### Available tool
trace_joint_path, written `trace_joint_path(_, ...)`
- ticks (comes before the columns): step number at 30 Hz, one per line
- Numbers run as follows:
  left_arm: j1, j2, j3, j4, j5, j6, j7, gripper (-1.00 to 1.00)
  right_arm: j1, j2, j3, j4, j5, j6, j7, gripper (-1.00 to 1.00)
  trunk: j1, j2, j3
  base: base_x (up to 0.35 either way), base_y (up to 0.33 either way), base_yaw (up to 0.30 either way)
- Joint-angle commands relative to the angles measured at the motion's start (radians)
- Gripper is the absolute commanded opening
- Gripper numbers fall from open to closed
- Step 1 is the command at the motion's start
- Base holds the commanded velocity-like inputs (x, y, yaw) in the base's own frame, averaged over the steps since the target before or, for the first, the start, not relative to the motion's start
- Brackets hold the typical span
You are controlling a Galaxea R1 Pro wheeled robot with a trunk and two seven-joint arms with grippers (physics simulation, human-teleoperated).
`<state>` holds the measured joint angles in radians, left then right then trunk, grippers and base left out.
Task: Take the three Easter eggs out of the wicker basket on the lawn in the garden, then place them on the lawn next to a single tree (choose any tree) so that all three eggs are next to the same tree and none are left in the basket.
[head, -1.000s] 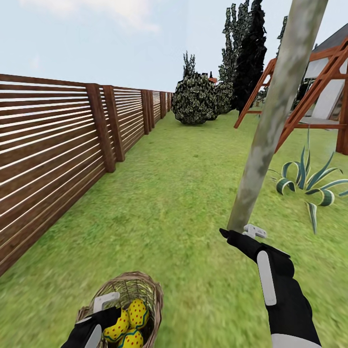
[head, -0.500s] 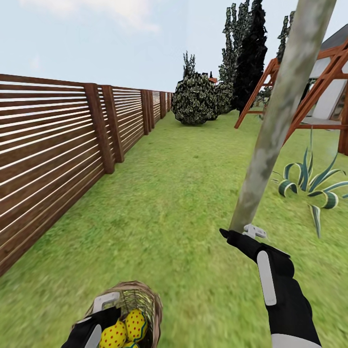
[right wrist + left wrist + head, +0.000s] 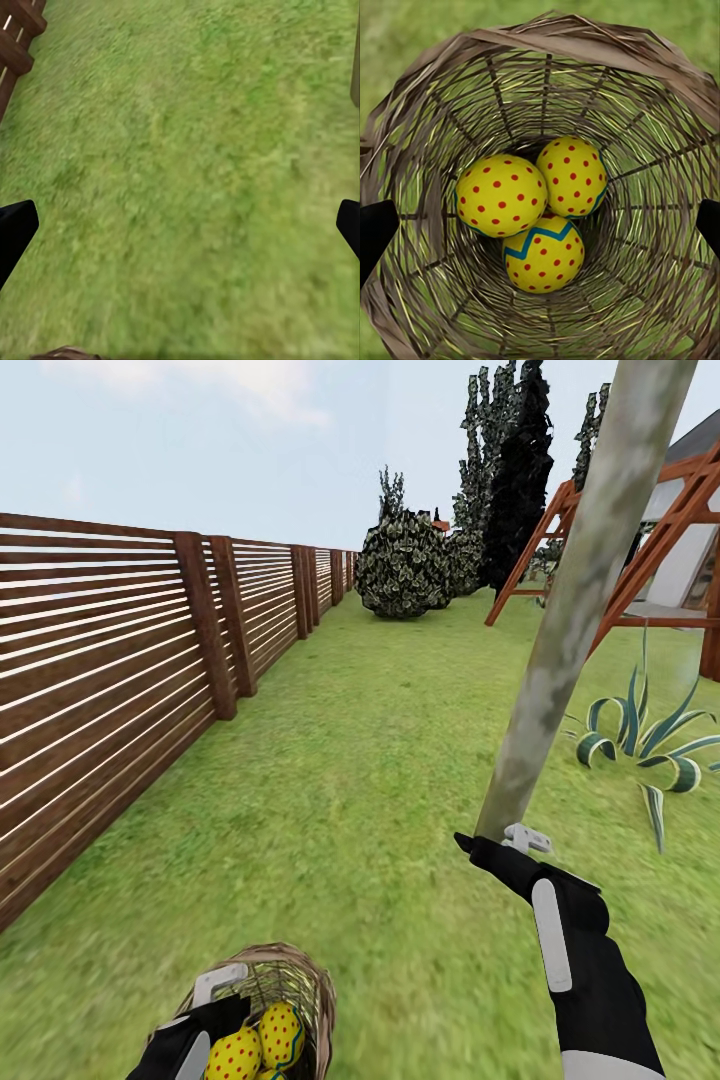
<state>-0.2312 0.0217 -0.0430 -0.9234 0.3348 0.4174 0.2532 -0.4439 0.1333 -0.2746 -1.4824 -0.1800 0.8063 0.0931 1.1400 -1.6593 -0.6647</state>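
Observation:
The wicker basket point(image 3: 300, 980) stands on the lawn point(image 3: 350, 780) at the near left. It holds three yellow Easter eggs with red dots, packed together at its bottom point(image 3: 501, 195) point(image 3: 572, 174) point(image 3: 543, 255). My left gripper point(image 3: 222, 1000) hovers open over the basket's mouth, its fingertips point(image 3: 375, 232) wide apart and touching no egg. My right gripper point(image 3: 495, 840) is open and holds nothing, close to the foot of the slim pale tree point(image 3: 570, 620). Its fingertips point(image 3: 15, 232) frame bare grass.
A brown slatted fence point(image 3: 120, 680) runs along the left. A striped agave plant point(image 3: 640, 740) grows right of the tree, with a wooden swing frame point(image 3: 640, 560) behind it. A round bush point(image 3: 403, 565) and dark cypresses point(image 3: 515, 470) stand far back.
The whole view shifted slightly over the first half second, so the basket sits lower in the picture and the trunk a bit further right. Since then nothing has moved.

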Motion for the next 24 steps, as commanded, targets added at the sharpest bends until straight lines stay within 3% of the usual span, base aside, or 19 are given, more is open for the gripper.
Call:
trace_joint_path(1, 0.000, 0.001, -0.005, -0.002, 0.010, 0.003, 0.009, 1.00, -0.001, 0.001, -0.003, -0.001, 0.002, 0.005, 0.007, 1.00, 0.000, -0.001, -0.001, 0.000, 0.000, 0.000)
trace_joint_path(7, 0.000, 0.002, -0.005, -0.002, 0.010, 0.003, 0.007, 1.00, -0.001, 0.001, -0.003, -0.001, 0.002, 0.005, 0.007, 1.00, 0.000, -0.001, -0.001, 0.000, 0.000, 0.000)
trace_joint_path(13, 0.000, 0.001, -0.005, -0.002, 0.010, 0.003, 0.007, 1.00, -0.001, 0.000, -0.003, -0.001, 0.002, 0.005, 0.007, 1.00, 0.023, -0.043, -0.020, 0.000, 0.000, 0.000)
trace_joint_path(24, 0.000, 0.001, -0.005, -0.002, 0.010, 0.004, 0.006, 1.00, -0.001, 0.000, -0.003, -0.001, 0.002, 0.005, 0.007, 1.00, 0.031, -0.057, -0.026, 0.000, 0.000, 0.000)
